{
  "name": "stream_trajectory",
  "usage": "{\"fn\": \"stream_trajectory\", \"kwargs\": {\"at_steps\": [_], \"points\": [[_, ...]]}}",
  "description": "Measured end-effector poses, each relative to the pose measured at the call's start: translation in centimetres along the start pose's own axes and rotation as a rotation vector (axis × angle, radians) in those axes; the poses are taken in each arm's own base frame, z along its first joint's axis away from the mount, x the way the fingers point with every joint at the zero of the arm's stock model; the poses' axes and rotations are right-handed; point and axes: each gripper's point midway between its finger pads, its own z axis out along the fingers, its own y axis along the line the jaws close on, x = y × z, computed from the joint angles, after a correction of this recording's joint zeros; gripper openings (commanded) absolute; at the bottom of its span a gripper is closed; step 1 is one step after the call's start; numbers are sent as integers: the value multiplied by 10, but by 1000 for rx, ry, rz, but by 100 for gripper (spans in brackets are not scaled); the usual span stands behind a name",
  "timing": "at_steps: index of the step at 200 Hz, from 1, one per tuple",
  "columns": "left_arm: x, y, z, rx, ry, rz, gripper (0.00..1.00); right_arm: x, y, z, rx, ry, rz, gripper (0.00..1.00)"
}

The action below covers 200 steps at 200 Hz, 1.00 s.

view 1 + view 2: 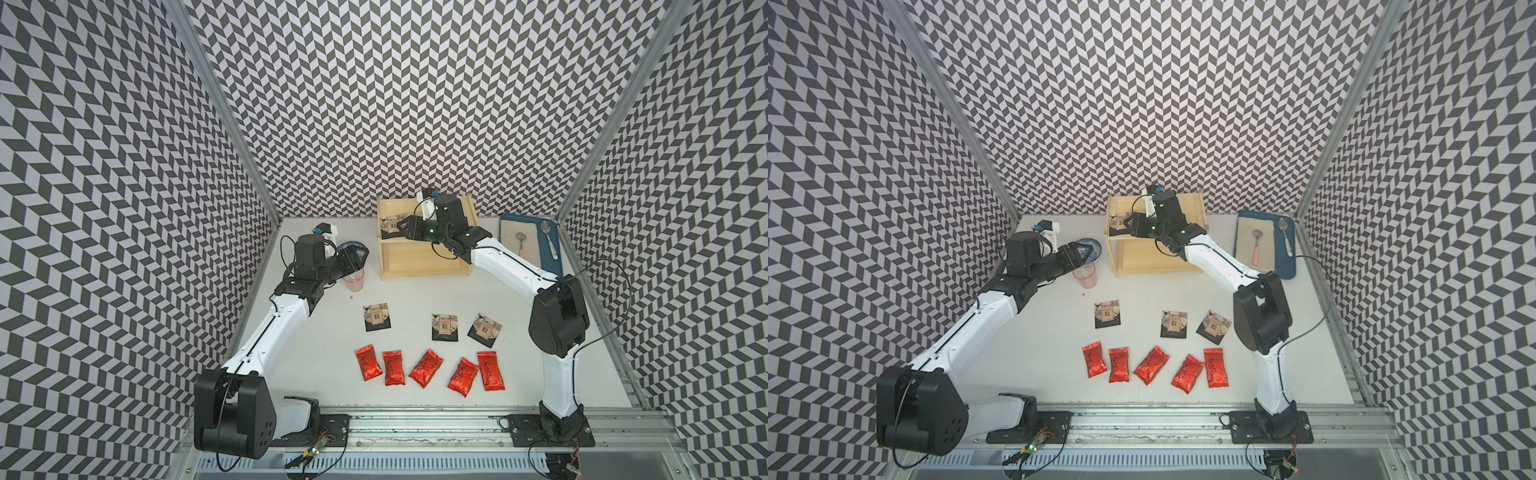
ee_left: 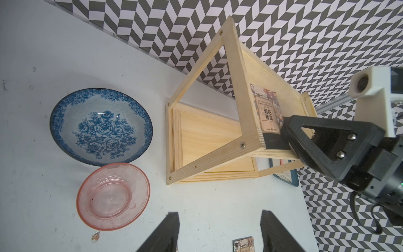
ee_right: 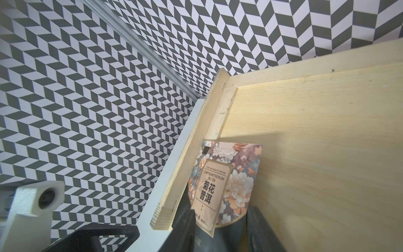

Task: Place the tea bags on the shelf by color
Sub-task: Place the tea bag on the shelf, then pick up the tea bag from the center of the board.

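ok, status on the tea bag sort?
Left gripper open, empty, by pink bowl. Right gripper at one black bag leaning on top-tier rim of shelf; grip unclear. Three black bags, five red bags on table. Nothing blocking shelf.

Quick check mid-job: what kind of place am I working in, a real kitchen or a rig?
Most likely a lab test booth, not a kitchen: black-and-white chevron-patterned walls enclose the white tabletop, an aluminium mounting rail runs along its front edge, and the pale wooden two-tier shelf looks like a staged prop.
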Motion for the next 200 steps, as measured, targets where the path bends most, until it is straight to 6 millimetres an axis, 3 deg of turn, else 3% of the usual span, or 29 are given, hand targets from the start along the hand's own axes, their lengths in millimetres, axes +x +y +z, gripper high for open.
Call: {"fn": "stream_trajectory", "kwargs": {"at_steps": [72,100,123,159,175,200], "points": [[-1,-2,-2,7,-4,3,64,-31,4,-11,76,-54,-82,47],[4,-13,-3,29,3,18,64,-29,13,-32,73,-63,-107,47],[27,-35,0,85,43,52,64,-2,22,-72,69,-53,-130,47],[85,-61,3,163,148,93,65,53,32,-137,23,-61,-164,46],[110,-69,5,187,196,110,66,87,18,-153,22,-47,-167,44],[153,-88,10,251,272,150,67,154,-23,-162,69,33,-126,38]]}}
